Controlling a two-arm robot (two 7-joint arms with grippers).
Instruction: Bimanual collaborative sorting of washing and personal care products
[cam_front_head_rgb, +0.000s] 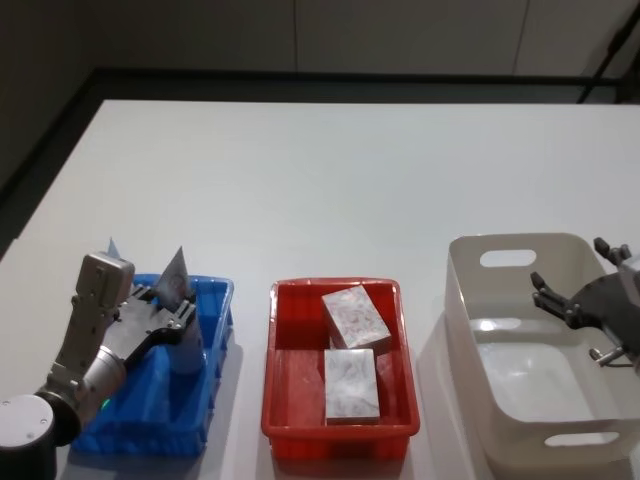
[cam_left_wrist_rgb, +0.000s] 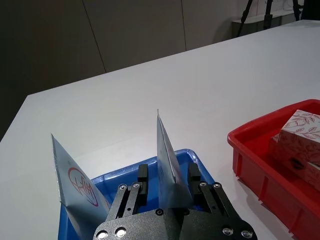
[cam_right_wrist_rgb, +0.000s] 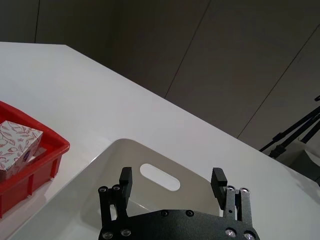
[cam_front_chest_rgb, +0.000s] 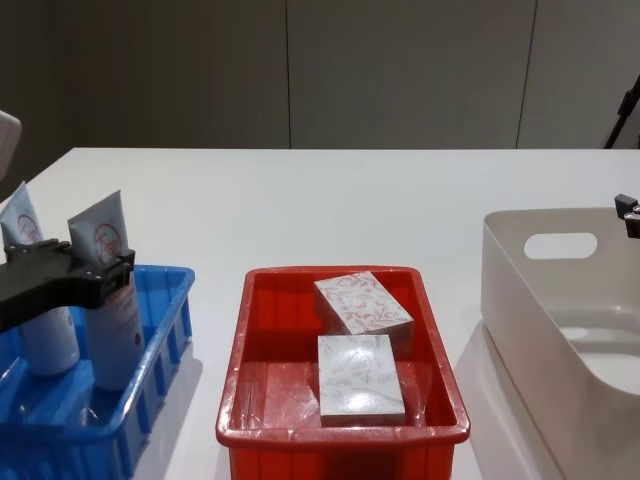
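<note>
Two pale-blue tubes with a red circled logo stand cap-down in the blue basket (cam_front_chest_rgb: 170, 320) at the table's front left. My left gripper (cam_front_chest_rgb: 100, 272) is open around the right-hand tube (cam_front_chest_rgb: 108, 330) at about mid height. In the left wrist view this tube (cam_left_wrist_rgb: 167, 150) sits between the fingers (cam_left_wrist_rgb: 194, 175), and the other tube (cam_left_wrist_rgb: 75, 182) stands free beside it. The head view shows the right-hand tube (cam_front_head_rgb: 178, 275) inside the basket. My right gripper (cam_front_head_rgb: 568, 262) hangs open and holds nothing above the white bin (cam_front_head_rgb: 468, 300) at the front right.
A red basket (cam_front_head_rgb: 272, 380) between the blue basket and the bin holds two patterned boxes (cam_front_head_rgb: 355, 318) (cam_front_head_rgb: 351, 385). The white bin (cam_right_wrist_rgb: 107, 165) has handle cut-outs. The far half of the white table is bare, with its dark edge beyond.
</note>
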